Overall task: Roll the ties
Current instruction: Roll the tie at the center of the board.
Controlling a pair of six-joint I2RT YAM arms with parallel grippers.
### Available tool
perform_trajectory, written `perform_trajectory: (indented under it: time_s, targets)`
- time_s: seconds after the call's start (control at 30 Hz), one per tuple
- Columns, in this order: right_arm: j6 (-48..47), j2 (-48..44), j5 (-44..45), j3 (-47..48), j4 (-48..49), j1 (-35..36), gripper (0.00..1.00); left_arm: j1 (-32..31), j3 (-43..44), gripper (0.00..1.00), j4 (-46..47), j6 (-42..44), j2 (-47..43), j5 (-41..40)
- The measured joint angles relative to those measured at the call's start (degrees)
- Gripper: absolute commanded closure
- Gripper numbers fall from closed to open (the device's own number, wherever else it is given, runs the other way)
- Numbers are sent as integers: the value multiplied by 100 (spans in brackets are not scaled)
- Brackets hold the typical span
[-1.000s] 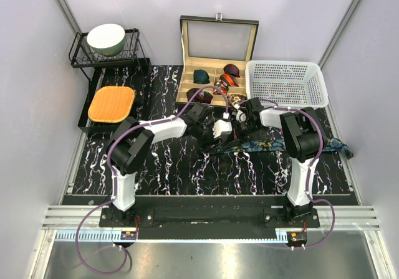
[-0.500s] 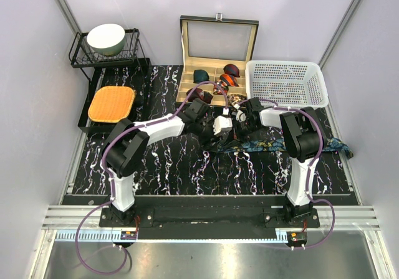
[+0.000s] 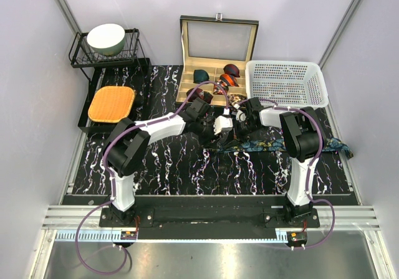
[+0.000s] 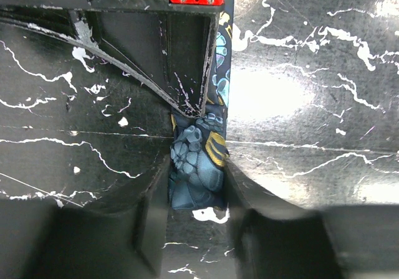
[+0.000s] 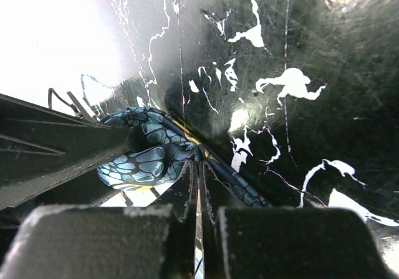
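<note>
Contact with the navy tie [image 3: 268, 145] is noted at both grippers, which are met near the middle of the black marbled table [image 3: 168, 160], just in front of the box [image 3: 218, 39]. The tie is laid flat as a long strip, run from the grippers out to the table's right edge, with its teal-and-gold pattern uppermost. In the left wrist view one end of it is seen lodged between the fingers [image 4: 146, 217] of the left gripper [image 4: 198, 189], which are set at a narrow gap and pressed against both edges of the fabric. The right gripper [image 5: 198, 167] is closed completely, and the tie is pinched at its tips, where the fabric is bunched into a small loop on one side and trailed away along the table on the other. Coiled ties [image 3: 201, 76] in green, maroon and red-orange are held in the compartments of the open box at the back of the table. A white basket [image 3: 285, 64] is stood just beside the box on its right. At back left a bowl [image 3: 106, 38] is kept on a wire rack [image 3: 80, 52], and an orange pad [image 3: 111, 103] is placed in front of it.
</note>
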Motion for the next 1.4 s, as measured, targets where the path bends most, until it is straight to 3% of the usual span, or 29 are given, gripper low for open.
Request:
perform_trajectory:
  time_s: [0.07,0.13,0.47,1.07,1.23,1.4]
  targets:
    - [0,0,0,0,0,0,100,0,0,40,4,15,0,-4]
    - [0,2,0,0,0,0,100,0,0,40,2,13,2,-13]
    - [0,2,0,0,0,2,100,0,0,58,-107,33,15,-15]
    - [2,2,2,0,-2,2,100,-356,671,60,50,-227,595,-37]
    - [4,2,4,0,-4,0,100,-334,682,45,-7,-212,645,-74]
    - [4,2,4,0,-4,0,100,-286,463,37,66,-205,603,-92]
